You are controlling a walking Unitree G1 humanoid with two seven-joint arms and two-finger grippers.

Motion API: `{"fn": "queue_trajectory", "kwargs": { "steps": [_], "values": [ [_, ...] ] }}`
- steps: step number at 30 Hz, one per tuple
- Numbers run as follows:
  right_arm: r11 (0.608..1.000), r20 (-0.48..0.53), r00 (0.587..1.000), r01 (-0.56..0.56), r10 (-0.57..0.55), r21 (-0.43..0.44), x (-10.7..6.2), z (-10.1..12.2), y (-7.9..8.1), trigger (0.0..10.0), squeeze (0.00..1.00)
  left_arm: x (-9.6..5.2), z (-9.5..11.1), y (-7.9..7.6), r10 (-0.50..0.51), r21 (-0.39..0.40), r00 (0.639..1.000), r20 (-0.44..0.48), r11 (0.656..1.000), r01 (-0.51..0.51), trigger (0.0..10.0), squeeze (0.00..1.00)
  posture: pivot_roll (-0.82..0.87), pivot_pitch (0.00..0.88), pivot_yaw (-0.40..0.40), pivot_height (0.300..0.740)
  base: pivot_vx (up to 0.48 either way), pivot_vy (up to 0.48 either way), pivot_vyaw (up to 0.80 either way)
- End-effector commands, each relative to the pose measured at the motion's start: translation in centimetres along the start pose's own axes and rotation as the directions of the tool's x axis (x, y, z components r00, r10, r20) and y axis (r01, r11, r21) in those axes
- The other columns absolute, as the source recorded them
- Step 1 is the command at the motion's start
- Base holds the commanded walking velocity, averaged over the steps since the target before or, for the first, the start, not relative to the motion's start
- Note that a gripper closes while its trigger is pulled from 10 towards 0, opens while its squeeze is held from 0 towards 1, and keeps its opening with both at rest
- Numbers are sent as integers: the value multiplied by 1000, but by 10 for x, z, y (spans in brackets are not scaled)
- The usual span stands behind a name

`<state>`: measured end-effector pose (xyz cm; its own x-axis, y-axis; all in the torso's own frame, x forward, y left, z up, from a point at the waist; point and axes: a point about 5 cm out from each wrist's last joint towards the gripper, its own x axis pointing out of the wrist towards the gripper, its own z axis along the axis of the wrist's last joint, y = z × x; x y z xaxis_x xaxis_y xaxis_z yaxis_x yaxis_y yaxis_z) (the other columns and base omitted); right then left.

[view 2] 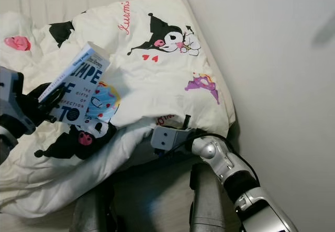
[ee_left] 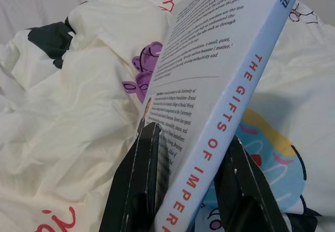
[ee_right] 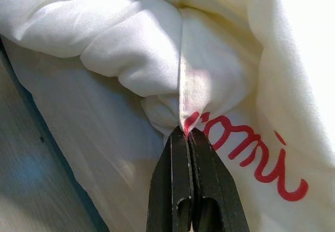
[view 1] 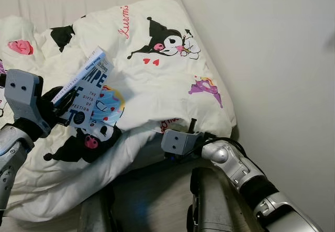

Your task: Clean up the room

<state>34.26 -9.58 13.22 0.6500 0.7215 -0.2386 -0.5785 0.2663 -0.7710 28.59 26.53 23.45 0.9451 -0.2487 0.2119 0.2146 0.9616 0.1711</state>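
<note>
With the left end effector clamped on the book held tilted above the duvet, and the right end effector pinching the duvet's edge fold, a tug could slip either grip.

A bed with a plain cream sheet stands pushed against a smooth off-white painted wall on its right side. Pale grey-beige flooring lies in shadow at the foot of the bed. Soft, even light falls across the wall, with a faint grey shadow near its upper right.
</note>
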Motion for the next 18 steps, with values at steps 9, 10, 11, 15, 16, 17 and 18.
{"fn": "queue_trajectory", "kwargs": {
  "steps": [9, 10, 11, 15, 16, 17, 18],
  "values": [
    [919, 56, 937, -349, 344, 186, -19, -8, 16, 0, 0, -2, 10, 2, -37, -19, 997, 71, 999, 39, 0, 0, 29, 369, -61, 546, 0, 0, 0],
    [846, 50, 867, -495, 495, 197, -31, -12, 24, 0, 0, -1, 13, 2, -51, -24, 995, 88, 998, 54, 0, 0, 29, 369, -61, 546, 0, 0, 0],
    [792, 36, 812, -576, 582, 200, -39, -15, 29, 0, 0, -1, 16, 2, -59, -25, 994, 97, 998, 61, 0, 0, 29, 369, -61, 546, 0, 0, 0],
    [693, -24, 709, -680, 704, 237, -59, -26, 34, 0, 0, 0, 19, 5, -56, -14, 993, 107, 998, 58, 0, 0, 26, 368, -61, 546, 0, 0, 0],
    [693, -24, 709, -680, 704, 237, -59, -26, 34, 0, 0, 0, 19, 5, -56, -14, 993, 107, 998, 58, 0, 0, 26, 368, -61, 546, 0, 0, 0],
    [682, -47, 693, -691, 719, 240, -63, -30, 34, 0, 0, 0, 20, 6, -55, -13, 993, 108, 998, 57, 0, 0, 26, 368, -61, 546, 0, 0, 0],
    [682, -47, 693, -691, 719, 240, -63, -30, 34, 0, 0, 0, 20, 6, -55, -13, 993, 108, 998, 57, 0, 0, 26, 368, -61, 546, 0, 0, 0]
  ]
}}
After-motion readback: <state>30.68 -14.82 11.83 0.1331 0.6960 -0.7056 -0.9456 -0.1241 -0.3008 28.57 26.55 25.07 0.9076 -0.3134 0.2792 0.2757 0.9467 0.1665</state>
